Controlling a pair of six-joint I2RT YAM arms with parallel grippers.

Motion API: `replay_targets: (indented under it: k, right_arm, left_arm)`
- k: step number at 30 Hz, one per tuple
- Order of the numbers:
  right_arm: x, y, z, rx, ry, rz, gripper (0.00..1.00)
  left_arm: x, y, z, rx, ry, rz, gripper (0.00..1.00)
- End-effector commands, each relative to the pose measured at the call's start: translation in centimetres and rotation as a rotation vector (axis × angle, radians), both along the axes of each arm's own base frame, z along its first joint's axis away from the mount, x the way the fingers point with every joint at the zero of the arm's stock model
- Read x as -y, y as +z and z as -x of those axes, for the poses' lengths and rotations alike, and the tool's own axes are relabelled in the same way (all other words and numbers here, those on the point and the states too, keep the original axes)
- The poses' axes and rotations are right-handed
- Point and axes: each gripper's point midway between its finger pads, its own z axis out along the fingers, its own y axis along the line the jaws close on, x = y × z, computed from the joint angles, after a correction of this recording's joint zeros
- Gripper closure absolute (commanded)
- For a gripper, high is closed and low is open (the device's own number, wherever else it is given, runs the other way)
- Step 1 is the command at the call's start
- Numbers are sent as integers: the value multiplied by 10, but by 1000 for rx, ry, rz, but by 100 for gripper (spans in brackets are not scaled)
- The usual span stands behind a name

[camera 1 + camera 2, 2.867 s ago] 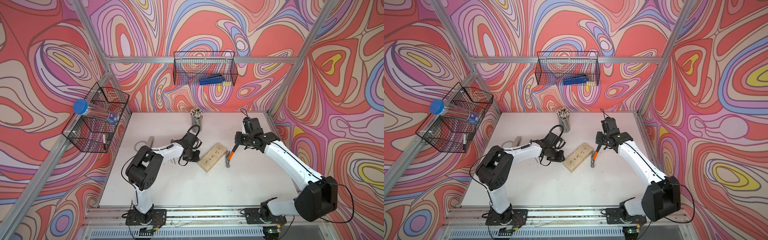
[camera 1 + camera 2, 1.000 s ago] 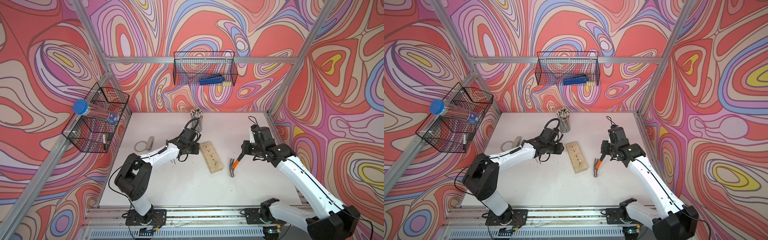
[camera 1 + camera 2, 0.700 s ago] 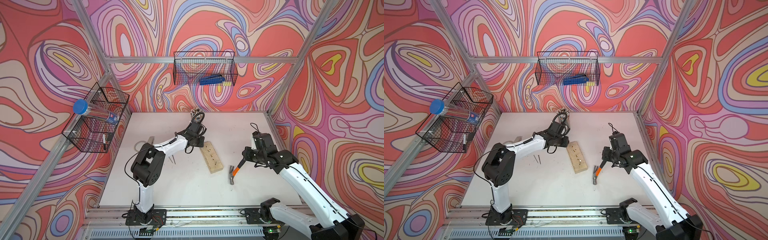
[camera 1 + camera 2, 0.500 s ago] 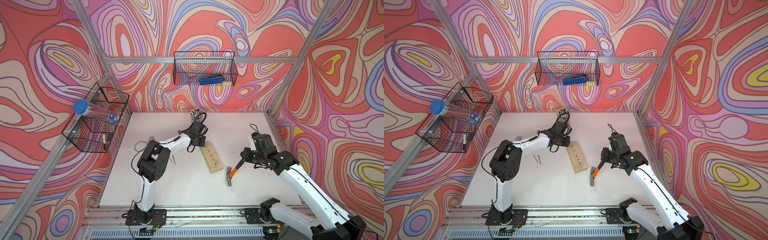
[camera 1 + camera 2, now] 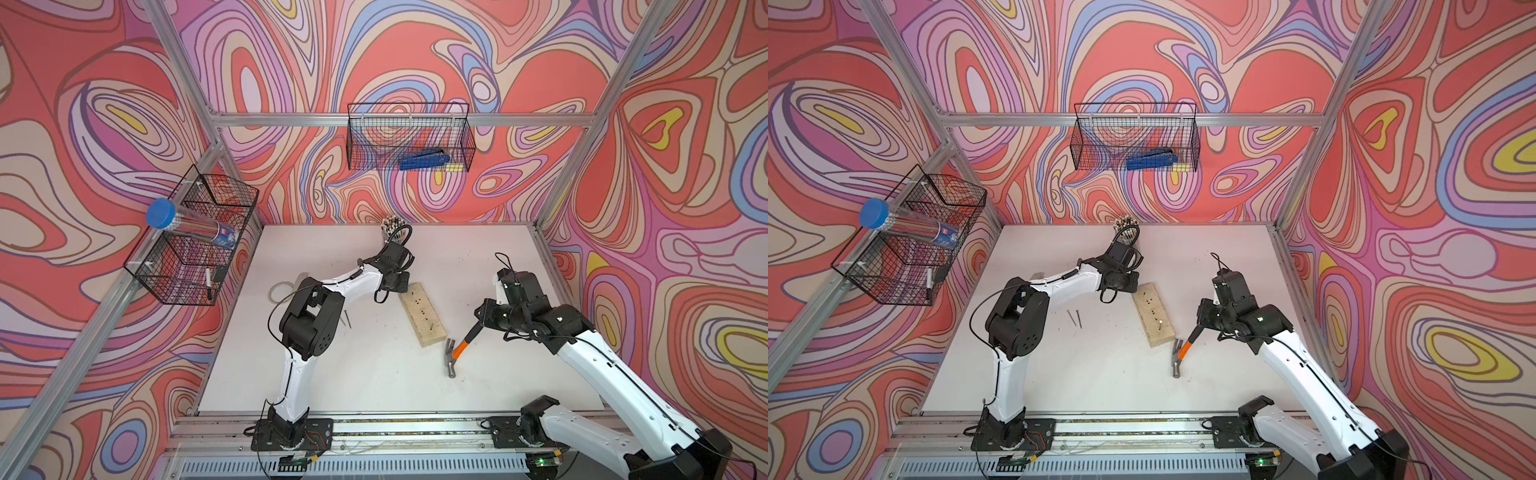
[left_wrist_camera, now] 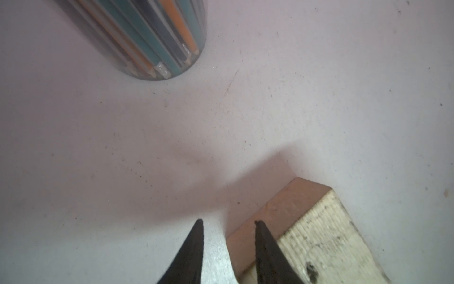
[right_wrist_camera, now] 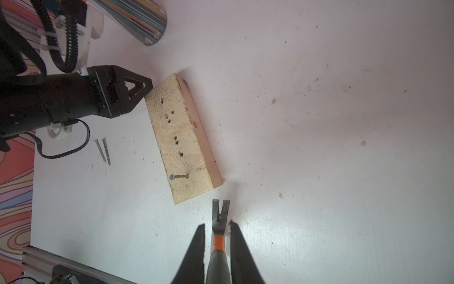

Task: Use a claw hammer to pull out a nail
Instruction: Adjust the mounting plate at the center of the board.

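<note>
The claw hammer point(image 5: 453, 354) is held right of centre in both top views, its forked claw pointed at the lower end of the wooden block point(image 5: 422, 313). The right pincer point(image 7: 216, 225) is closed on the black handle well behind the orange neck. A stiff, head-heavy tool is to be expected: steel head, smooth handle. More leverage is gained from a hold this far back. The nail point(image 7: 178, 176) is seen standing out of the rough, pale, hole-pocked block. The left pincer point(image 6: 227, 221) is parted and empty at the block's upper corner.
</note>
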Motion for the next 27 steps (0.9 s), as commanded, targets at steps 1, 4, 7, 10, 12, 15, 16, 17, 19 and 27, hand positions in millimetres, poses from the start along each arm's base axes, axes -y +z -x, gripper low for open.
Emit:
replay_targets:
  k: [1, 4, 7, 10, 12, 15, 16, 17, 19, 27]
  right_arm:
    - [-9, 17, -18, 81, -22, -60, 100]
    - [-10, 22, -29, 114, -34, -54, 100]
    - [-12, 26, -42, 144, -33, -41, 100]
    - [-15, 30, -55, 172, -27, -20, 100]
    - [-15, 35, -65, 197, -24, 1, 100]
    - [-18, 45, -81, 243, -15, 26, 100]
    - [-18, 47, -86, 254, -14, 37, 100]
    - [-20, 50, -91, 262, -11, 44, 100]
    - [-24, 53, -101, 277, -1, 51, 100]
    - [-39, 56, -131, 308, 38, 59, 100]
  left_arm:
    - [-9, -15, 21, -70, -19, -28, 65]
    - [-13, -12, 29, -75, -20, -22, 65]
    - [-18, -8, 39, -76, -13, -4, 65]
    - [-24, -5, 49, -74, -4, 7, 65]
    - [-29, -3, 56, -76, 7, 13, 65]
    - [-34, -2, 66, -83, 21, 26, 65]
    - [-35, -3, 69, -88, 23, 32, 65]
    - [-37, -3, 73, -92, 28, 39, 65]
    - [-40, -5, 80, -100, 40, 49, 65]
    - [-51, -10, 99, -119, 82, 80, 65]
